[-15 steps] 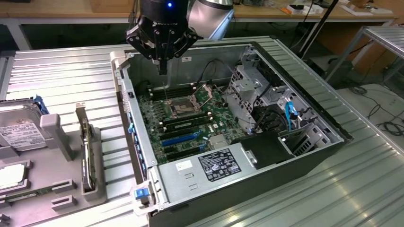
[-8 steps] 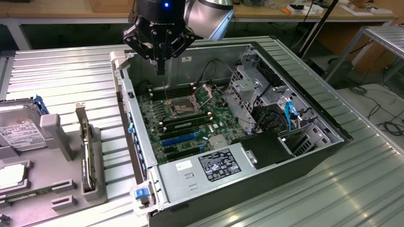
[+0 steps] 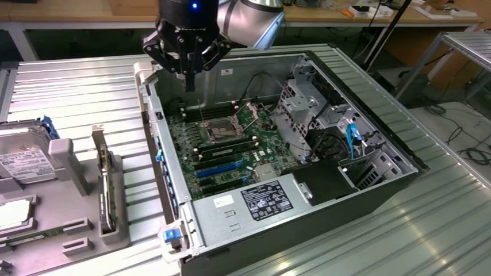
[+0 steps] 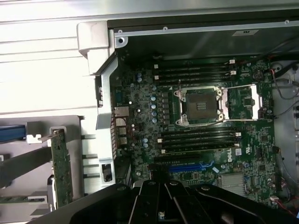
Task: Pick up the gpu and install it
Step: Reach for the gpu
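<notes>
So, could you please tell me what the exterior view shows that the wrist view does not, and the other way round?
The exterior view adds the hard drive at the exterior view's left, the power supply, the drive cage with a blue cable, and the arm.

The wrist view adds the silver ports at the motherboard's edge.

Both share the gripper above the open case, the gpu not yet picked up, standing on edge in the gray rack beside the case, and the CPU socket.
</notes>
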